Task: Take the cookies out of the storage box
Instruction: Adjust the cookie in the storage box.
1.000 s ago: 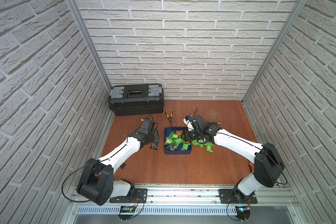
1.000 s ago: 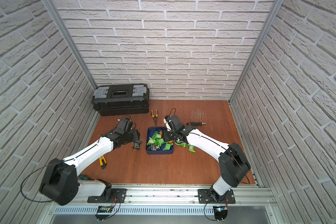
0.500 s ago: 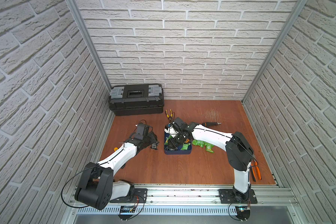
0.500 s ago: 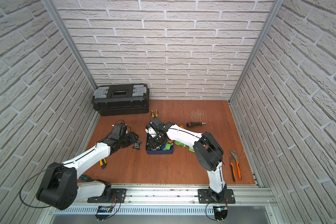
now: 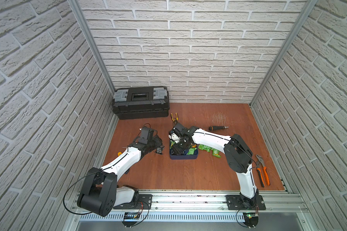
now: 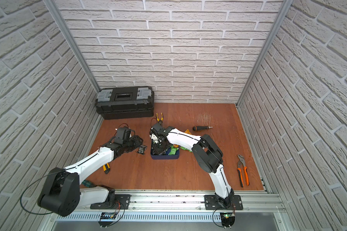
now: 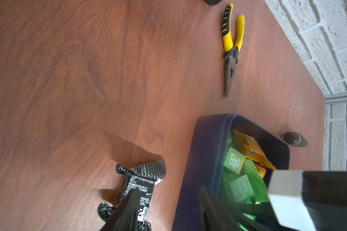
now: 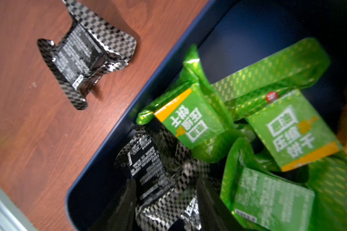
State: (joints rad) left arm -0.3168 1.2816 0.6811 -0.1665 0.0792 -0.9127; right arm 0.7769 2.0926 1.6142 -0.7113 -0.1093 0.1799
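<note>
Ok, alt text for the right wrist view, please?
The right gripper is down in the navy storage box, its fingers either side of a black checkered packet. Green packets lie beside it; another black packet lies outside on the wooden table.

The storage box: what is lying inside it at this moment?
Green packets, a black checkered packet and orange packets lie in the storage box, with part of its floor bare. The right gripper and the pile hide whatever lies beneath.

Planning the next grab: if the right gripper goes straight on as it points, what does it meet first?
Probably the black checkered packet in the storage box, right ahead of the right gripper; depth is unclear.
</note>
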